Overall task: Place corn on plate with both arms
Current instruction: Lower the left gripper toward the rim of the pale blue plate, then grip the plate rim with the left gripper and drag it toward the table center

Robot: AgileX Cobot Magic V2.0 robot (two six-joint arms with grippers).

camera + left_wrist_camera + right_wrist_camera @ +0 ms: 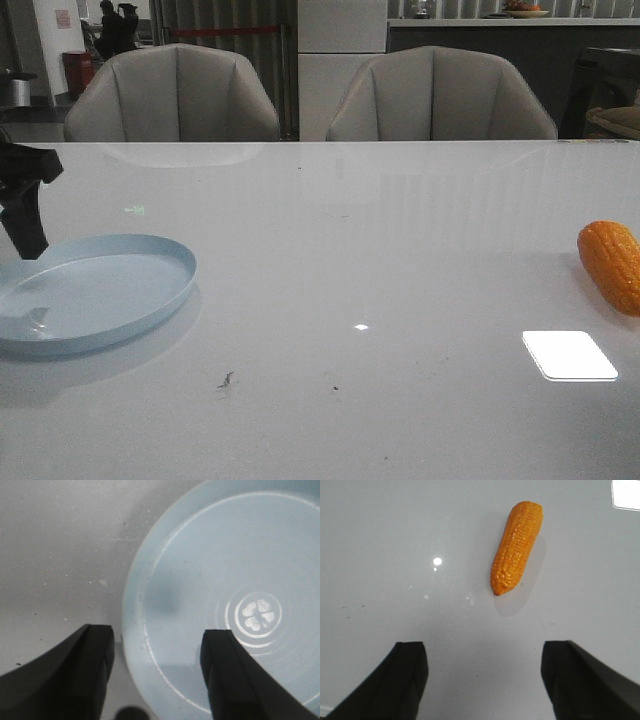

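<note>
Nearest the front camera, a few dark specks are lying on the glossy white tabletop, which is holding a flat white rectangular object at the right and catching a small glint near the middle. Beyond the far edge two grey chairs are standing side by side, with a dim room behind them: a dark counter at the right, a red bin and a figure far off at the left. The plate is sitting at the left of the tabletop, bare, and the corn is lying well apart from it at the right edge, partly cut off by the frame. The left gripper is hanging over the plate's rim, its jaws standing wide apart and gripping nothing. The right gripper is hanging above bare tabletop near the corn's tapered end, its jaws likewise wide apart, not touching the corn.
</note>
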